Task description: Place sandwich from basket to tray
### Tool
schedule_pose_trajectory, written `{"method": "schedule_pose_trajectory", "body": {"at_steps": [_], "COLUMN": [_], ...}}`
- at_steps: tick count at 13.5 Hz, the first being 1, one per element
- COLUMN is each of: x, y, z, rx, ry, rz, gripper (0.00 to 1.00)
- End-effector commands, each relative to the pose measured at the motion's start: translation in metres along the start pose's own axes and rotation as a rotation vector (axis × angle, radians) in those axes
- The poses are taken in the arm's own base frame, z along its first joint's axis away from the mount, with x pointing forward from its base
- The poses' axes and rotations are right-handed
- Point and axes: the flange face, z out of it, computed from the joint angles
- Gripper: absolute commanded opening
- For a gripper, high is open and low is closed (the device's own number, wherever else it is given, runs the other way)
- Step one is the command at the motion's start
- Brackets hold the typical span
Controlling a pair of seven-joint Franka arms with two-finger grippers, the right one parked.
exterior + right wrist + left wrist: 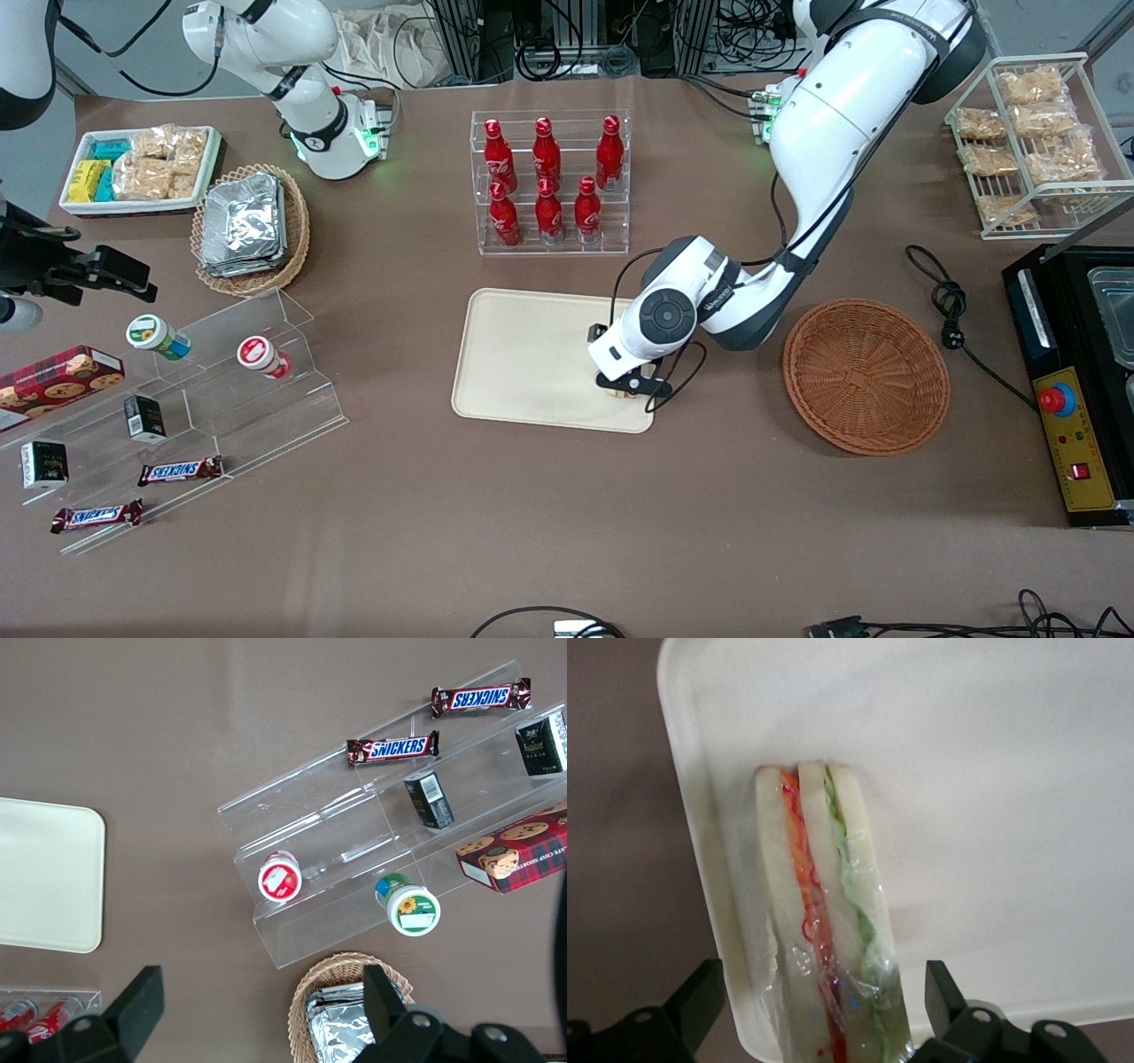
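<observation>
Sandwich (pixel 828 930) lying on the tray (pixel 523 354), right by its edge nearest the basket (pixel 866 376) — gripper (pixel 631 386) low over it, fingers (pixel 700 997) spread, clear of the wrap.

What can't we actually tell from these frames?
- Front view: the sandwich is almost wholly hidden under the gripper, at the tray edge nearest the basket.
- Left wrist view: the sandwich's gripper end is cut off by the frame edge; whether it lies flat on the tray is unclear.
- Left wrist view: finger tips sit clear of the wrap.
</observation>
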Motion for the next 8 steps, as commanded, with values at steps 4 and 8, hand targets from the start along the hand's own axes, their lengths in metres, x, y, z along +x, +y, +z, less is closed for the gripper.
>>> {"method": "schedule_pose_trajectory", "body": {"at_steps": [4, 8], "x": [0.002, -0.03], "y": [-0.034, -0.12], "z": [-0.143, -0.26], "rx": [0.055, 0.116], "ry": [-0.002, 0.006], "rz": [-0.04, 0.055], "gripper": [1.0, 1.0]}}
